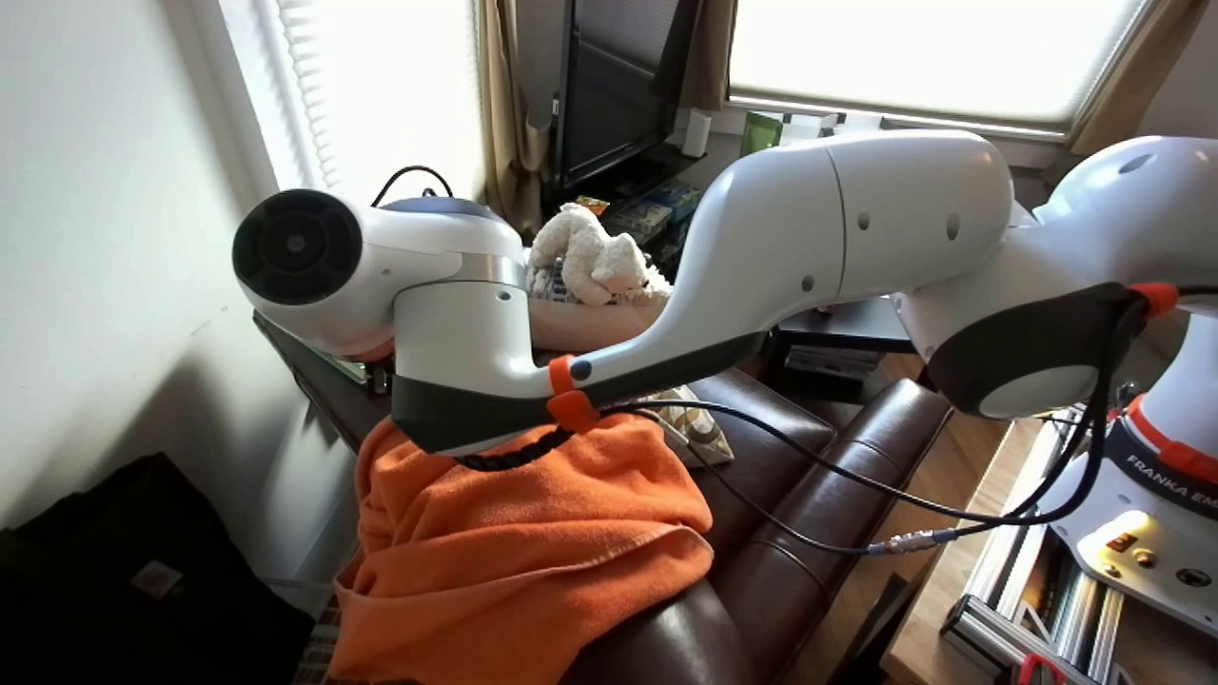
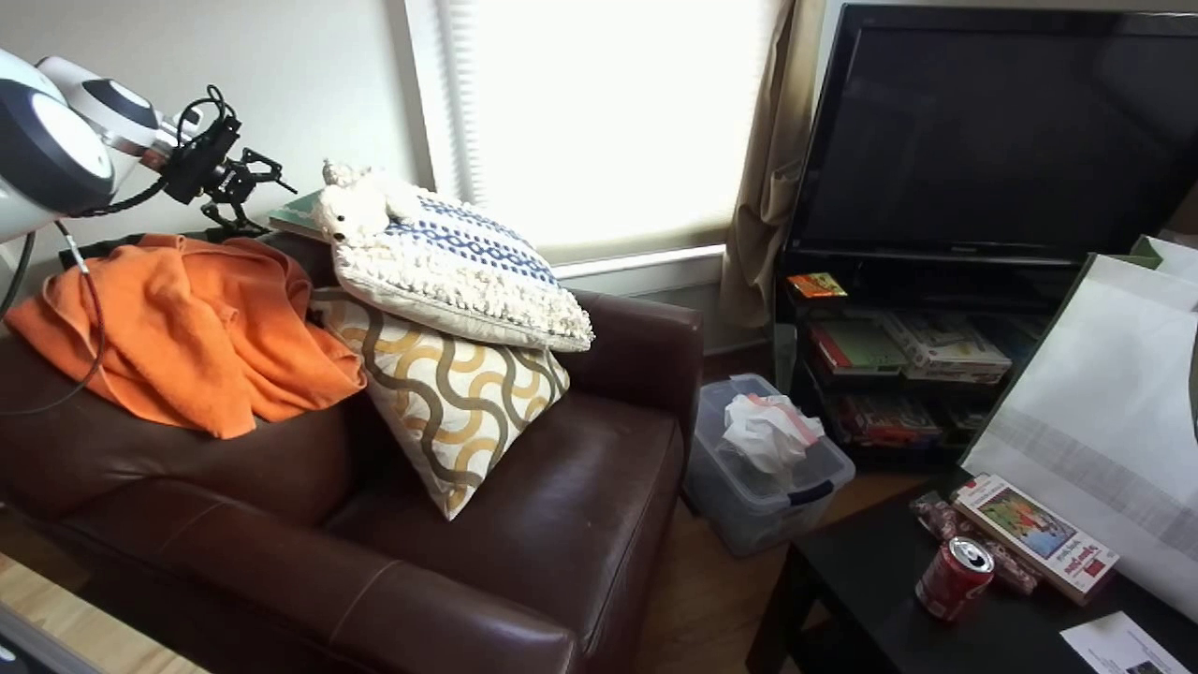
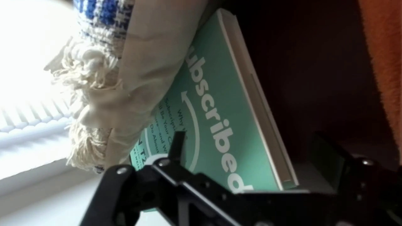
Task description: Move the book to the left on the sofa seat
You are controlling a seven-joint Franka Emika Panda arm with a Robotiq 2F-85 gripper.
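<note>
Your arm (image 1: 923,205) is glossy white with charcoal panels (image 1: 466,414), orange bands (image 1: 574,411) and black cables (image 1: 1009,520). At four o'clock in an exterior view, your base (image 1: 1180,533) reads "FRANKA EM". At six o'clock in the wrist view, your black gripper (image 3: 252,150) has silvery screws (image 3: 122,170).

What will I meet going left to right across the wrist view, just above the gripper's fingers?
White window blind, fringed pillow, green book, dark brown sofa, orange blanket.
</note>
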